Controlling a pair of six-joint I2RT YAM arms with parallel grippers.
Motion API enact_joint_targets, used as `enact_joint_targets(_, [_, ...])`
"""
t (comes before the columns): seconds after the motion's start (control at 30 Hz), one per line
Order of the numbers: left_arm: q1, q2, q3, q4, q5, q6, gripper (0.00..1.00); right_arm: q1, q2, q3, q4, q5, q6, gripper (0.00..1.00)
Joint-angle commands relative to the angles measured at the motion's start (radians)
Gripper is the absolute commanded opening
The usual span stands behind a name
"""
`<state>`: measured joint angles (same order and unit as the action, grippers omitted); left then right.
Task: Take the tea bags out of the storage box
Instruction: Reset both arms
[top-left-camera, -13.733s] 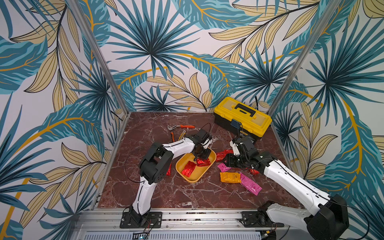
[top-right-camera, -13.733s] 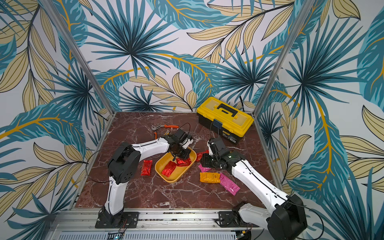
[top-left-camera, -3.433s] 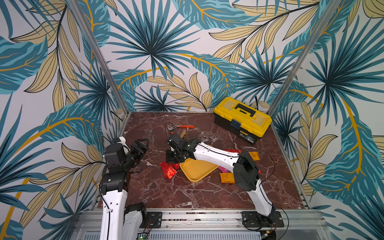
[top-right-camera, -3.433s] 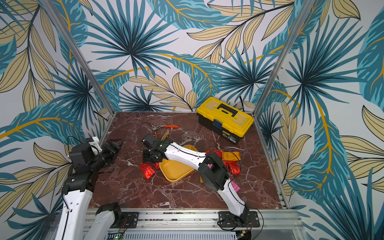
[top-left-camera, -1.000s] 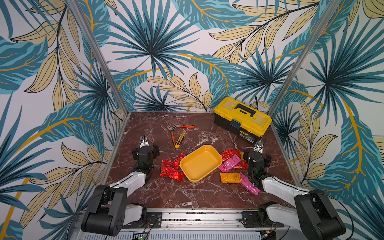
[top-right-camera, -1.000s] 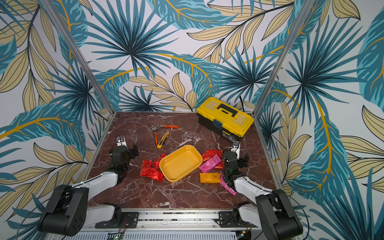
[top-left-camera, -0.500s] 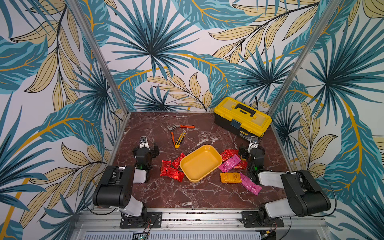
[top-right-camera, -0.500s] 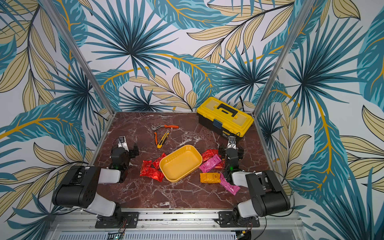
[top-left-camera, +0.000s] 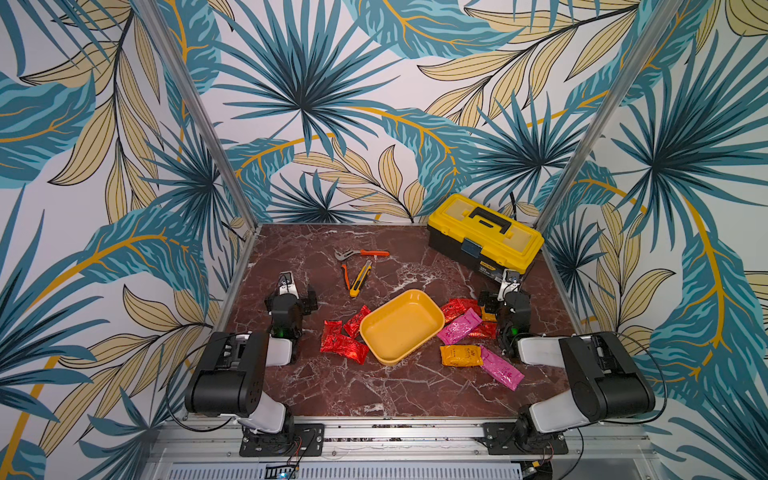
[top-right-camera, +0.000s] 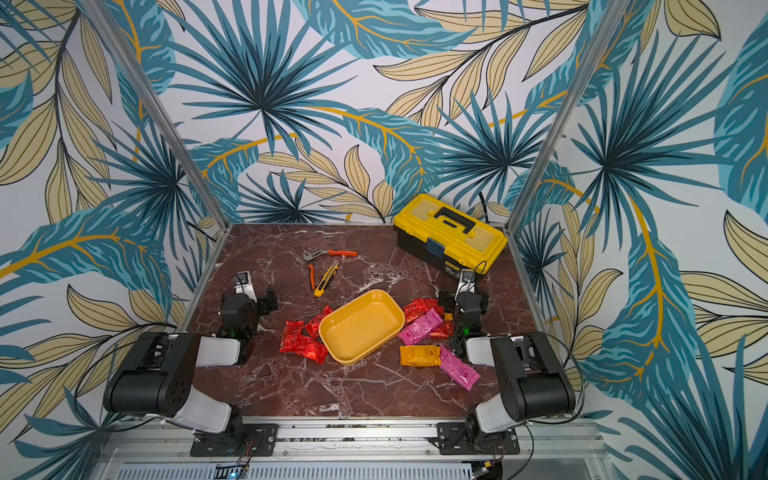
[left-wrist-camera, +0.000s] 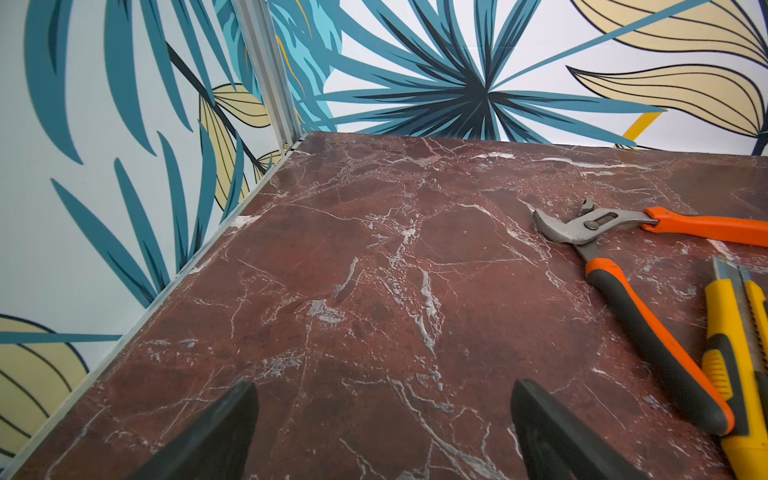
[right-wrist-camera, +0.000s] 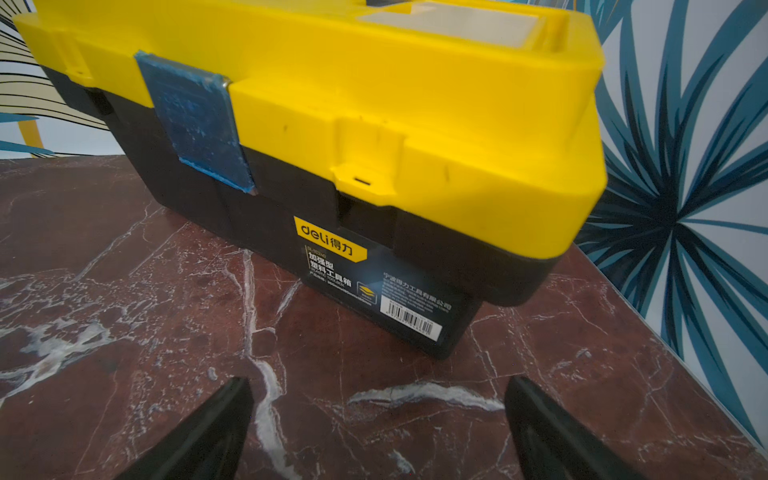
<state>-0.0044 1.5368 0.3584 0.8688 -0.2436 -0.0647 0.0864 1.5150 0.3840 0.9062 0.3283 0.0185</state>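
The storage box (top-left-camera: 401, 326) (top-right-camera: 361, 326), a shallow yellow tray, sits mid-table with nothing inside. Red tea bags (top-left-camera: 343, 347) (top-right-camera: 303, 345) lie on the marble to its left. Red, pink and orange tea bags (top-left-camera: 459, 331) (top-right-camera: 419, 355) lie to its right. My left gripper (top-left-camera: 291, 297) (top-right-camera: 249, 301) (left-wrist-camera: 382, 390) rests open over bare marble, left of the red sachets. My right gripper (top-left-camera: 503, 299) (top-right-camera: 463, 303) (right-wrist-camera: 378, 386) is open and empty beside the right-hand sachets, facing the toolbox. Nothing lies between either pair of fingers (left-wrist-camera: 232, 419) (right-wrist-camera: 224, 415).
A yellow-and-black toolbox (top-left-camera: 484, 239) (right-wrist-camera: 332, 124) stands shut at the back right. Orange-handled pliers (top-left-camera: 361, 253) (left-wrist-camera: 615, 257) and a yellow utility knife (top-left-camera: 359, 278) (left-wrist-camera: 735, 353) lie behind the tray. Patterned walls enclose three sides.
Both arms have folded back toward their bases at the front, with elbows raised. The grippers stay open beside the tray. The tray has shifted slightly, and the red tea bags that were in it now lie on the marble to its left.
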Motion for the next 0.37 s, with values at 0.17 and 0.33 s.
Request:
enact_joint_targets(0.17, [0.010, -0.017, 0.030, -0.011, 0.012, -0.009, 1.00, -0.004, -0.004, 0.009, -0.015, -0.012, 0.009, 1.00])
enact_joint_targets(0.33, [0.011, -0.018, 0.030, -0.011, 0.012, -0.009, 1.00, -0.003, -0.008, 0.003, -0.008, -0.014, 0.008, 1.00])
